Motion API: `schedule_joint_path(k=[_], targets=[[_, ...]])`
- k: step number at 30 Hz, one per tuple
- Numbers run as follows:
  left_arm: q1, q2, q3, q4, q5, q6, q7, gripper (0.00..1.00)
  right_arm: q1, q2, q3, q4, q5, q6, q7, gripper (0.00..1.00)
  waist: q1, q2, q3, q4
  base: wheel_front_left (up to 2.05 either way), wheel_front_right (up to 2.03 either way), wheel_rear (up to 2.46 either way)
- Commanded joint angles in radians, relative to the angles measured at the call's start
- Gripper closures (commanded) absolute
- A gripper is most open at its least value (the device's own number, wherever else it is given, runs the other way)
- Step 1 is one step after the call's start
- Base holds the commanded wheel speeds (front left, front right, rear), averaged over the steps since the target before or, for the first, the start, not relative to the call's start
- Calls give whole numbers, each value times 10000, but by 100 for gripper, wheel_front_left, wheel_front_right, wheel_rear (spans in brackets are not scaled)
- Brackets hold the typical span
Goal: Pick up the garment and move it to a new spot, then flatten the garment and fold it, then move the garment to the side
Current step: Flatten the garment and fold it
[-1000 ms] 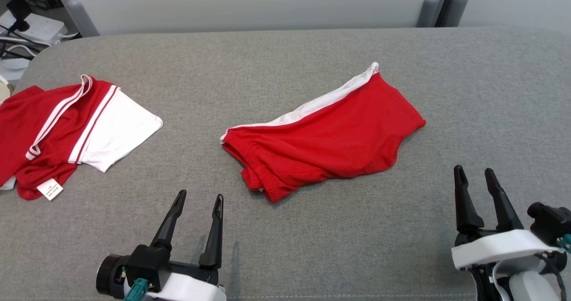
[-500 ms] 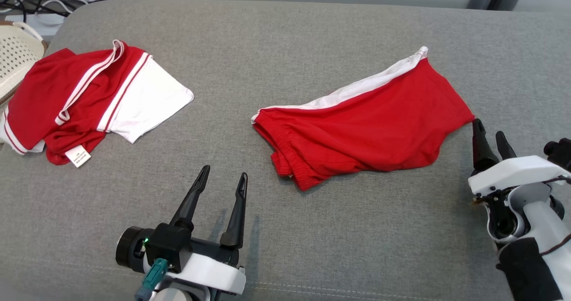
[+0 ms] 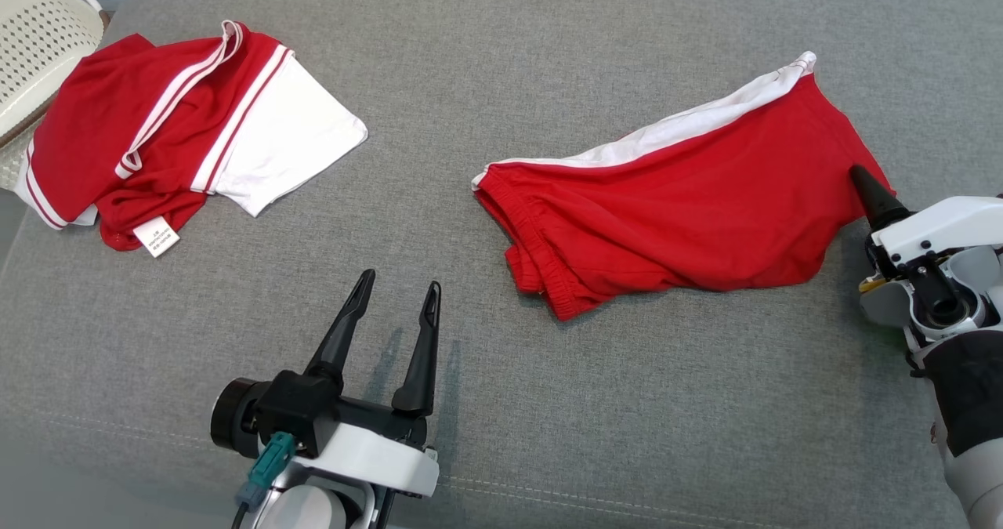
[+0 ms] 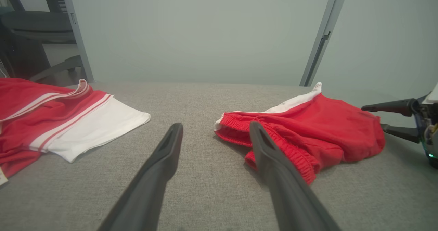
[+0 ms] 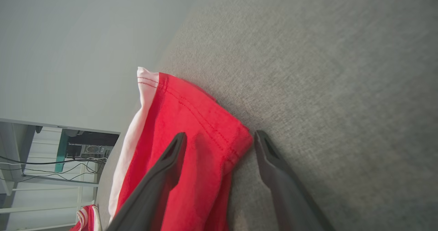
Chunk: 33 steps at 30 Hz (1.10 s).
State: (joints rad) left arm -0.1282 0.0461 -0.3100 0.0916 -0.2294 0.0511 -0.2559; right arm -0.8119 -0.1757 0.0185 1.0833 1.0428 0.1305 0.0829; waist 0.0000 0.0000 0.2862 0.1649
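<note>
Right gripper spread wide, straddling a hem corner of the red fabric shorts with white side stripe; nothing clamped. Left gripper also released, over the grey upholstered surface.

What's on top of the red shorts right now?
One finger of the open right gripper hangs over the right corner of the red shorts. The other finger is off the hem, over the grey cushion. Contact is unclear. Whatever lies beneath the shorts is covered.

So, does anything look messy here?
Yes. The red shorts lie slanted and rumpled, waistband bunched at the near-left end. The red-and-white garment at the far left is heaped, its label turned out.
</note>
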Motion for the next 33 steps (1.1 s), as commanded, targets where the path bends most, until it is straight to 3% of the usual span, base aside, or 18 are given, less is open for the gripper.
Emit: schedule_joint_path(k=[1, 2, 3, 5, 6, 12, 18, 26, 33], targets=[[-346, 42, 266, -189, -15, 61, -59, 0, -120, 198, 170, -6, 307, 2, 444, 0, 0, 0, 52, 44, 0, 0, 0], [-368, 42, 257, -176, -12, 54, -59, 0, -144, 224, 197, 12, 413, 2, 634, 0, 0, 0, 68, 56, 0, 0, 0], [-387, 42, 245, -155, 13, 39, -59, 0, -151, 256, 234, 14, 512, 2, 817, 35, 0, 0, 75, 62, 0, 0, 0], [-408, 42, 238, -130, 45, 19, -59, 0, -138, 304, 350, 33, 653, 2, 1189, 74, 0, 0, 83, 56, 0, 0, 0], [-411, 42, 242, -123, 57, 13, -59, 0, -129, 322, 442, 18, 683, 2, 1358, 98, 0, 0, 81, 43, 0, 0, 0], [-385, 42, 299, -100, 83, 23, -59, 0, -19, 291, 915, -278, 679, 2, 1594, 100, 0, 0, 16, -78, 0, 0, 0], [-295, 41, 425, -99, 66, 44, -59, 0, 408, 255, 1247, -1065, 808, 2, 886, 100, 0, 0, -171, -315, 0, 0, 0], [-100, 41, 622, -137, 114, 29, -59, 0, 1794, 231, 1622, -2571, 1104, 2, -860, 100, 0, 0, -374, -851, 0, 0, 0], [-2, 41, 794, -153, 188, -15, -59, 0, 2789, 156, 1868, -2691, 467, 2, -2720, 100, 0, 0, -537, -1267, 0, 0, 0]])
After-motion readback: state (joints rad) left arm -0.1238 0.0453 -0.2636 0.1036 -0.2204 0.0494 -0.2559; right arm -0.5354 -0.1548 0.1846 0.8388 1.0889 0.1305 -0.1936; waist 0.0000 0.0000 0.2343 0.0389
